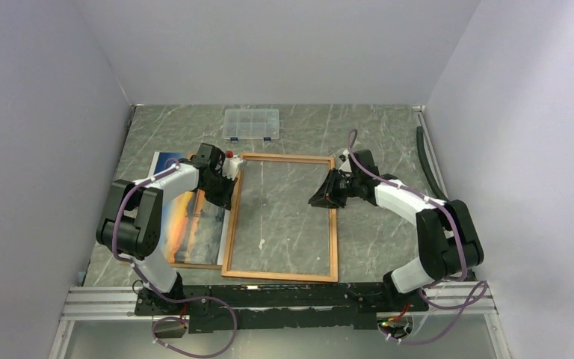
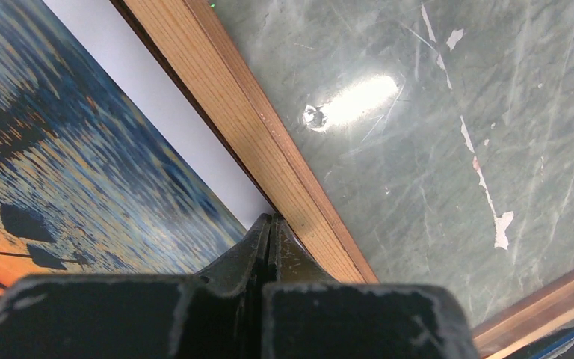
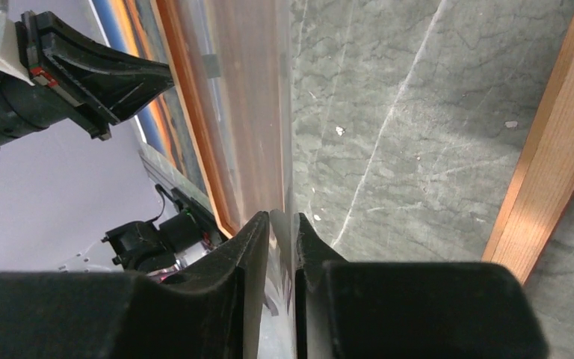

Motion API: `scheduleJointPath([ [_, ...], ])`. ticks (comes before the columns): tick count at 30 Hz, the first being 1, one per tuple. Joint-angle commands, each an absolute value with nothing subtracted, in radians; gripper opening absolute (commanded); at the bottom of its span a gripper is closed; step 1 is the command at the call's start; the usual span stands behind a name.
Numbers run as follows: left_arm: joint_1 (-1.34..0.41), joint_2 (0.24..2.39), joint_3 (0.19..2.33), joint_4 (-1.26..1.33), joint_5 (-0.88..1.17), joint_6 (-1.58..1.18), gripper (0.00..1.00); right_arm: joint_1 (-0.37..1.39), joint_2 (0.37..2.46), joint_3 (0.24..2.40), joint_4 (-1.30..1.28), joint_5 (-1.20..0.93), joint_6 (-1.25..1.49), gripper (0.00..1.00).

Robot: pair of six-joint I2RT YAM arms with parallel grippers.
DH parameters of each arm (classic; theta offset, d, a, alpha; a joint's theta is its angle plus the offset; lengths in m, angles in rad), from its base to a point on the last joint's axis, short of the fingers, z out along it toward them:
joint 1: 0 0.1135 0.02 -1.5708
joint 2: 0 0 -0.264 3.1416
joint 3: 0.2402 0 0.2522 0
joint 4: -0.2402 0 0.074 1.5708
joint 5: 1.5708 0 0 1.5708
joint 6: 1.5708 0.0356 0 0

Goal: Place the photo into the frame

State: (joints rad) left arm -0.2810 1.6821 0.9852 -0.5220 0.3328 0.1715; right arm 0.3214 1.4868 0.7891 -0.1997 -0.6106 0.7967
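Note:
The frame [image 1: 280, 276] lies flat mid-table, wood-coloured side up; its left rail [image 2: 269, 142] and right rail [image 3: 553, 134] show in the wrist views. The photo [image 1: 187, 217] lies sunset side up just left of the frame, and also shows in the left wrist view [image 2: 67, 164]. My left gripper [image 1: 224, 196] is shut, its tips [image 2: 270, 223] at the photo's white margin against the frame's left rail; nothing shows between the jaws. My right gripper [image 1: 315, 200] is inside the frame near its right rail, slightly open around the edge of the clear pane [image 3: 247, 97], which is tilted up off the table.
A small clear compartment box [image 1: 251, 124] stands at the back of the table. A brown board edge [image 1: 194, 265] shows under the photo's near side. Grey walls close in on three sides. A dark hose [image 1: 423, 153] runs along the right wall.

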Motion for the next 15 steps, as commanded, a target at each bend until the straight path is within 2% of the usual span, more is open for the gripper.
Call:
scheduleJointPath([
  [1,-0.296,1.655,0.965,-0.496,0.381,0.179,0.03,0.331,1.502,0.793,-0.137,-0.64,0.802,0.26],
  [3,-0.296,1.652,0.961,-0.495,0.379,0.179,0.03,0.33,1.507,0.808,-0.152,-0.638,0.796,0.32],
  [9,-0.296,1.652,0.966,-0.499,0.378,0.174,0.03,0.33,1.519,0.865,-0.283,-0.577,0.722,0.7],
  [12,-0.297,1.649,0.966,-0.498,0.375,0.175,0.03,0.328,1.513,0.892,-0.384,-0.516,0.671,0.8],
  [15,-0.296,1.649,0.966,-0.499,0.378,0.173,0.03,0.328,1.507,0.912,-0.463,-0.436,0.626,0.84],
])
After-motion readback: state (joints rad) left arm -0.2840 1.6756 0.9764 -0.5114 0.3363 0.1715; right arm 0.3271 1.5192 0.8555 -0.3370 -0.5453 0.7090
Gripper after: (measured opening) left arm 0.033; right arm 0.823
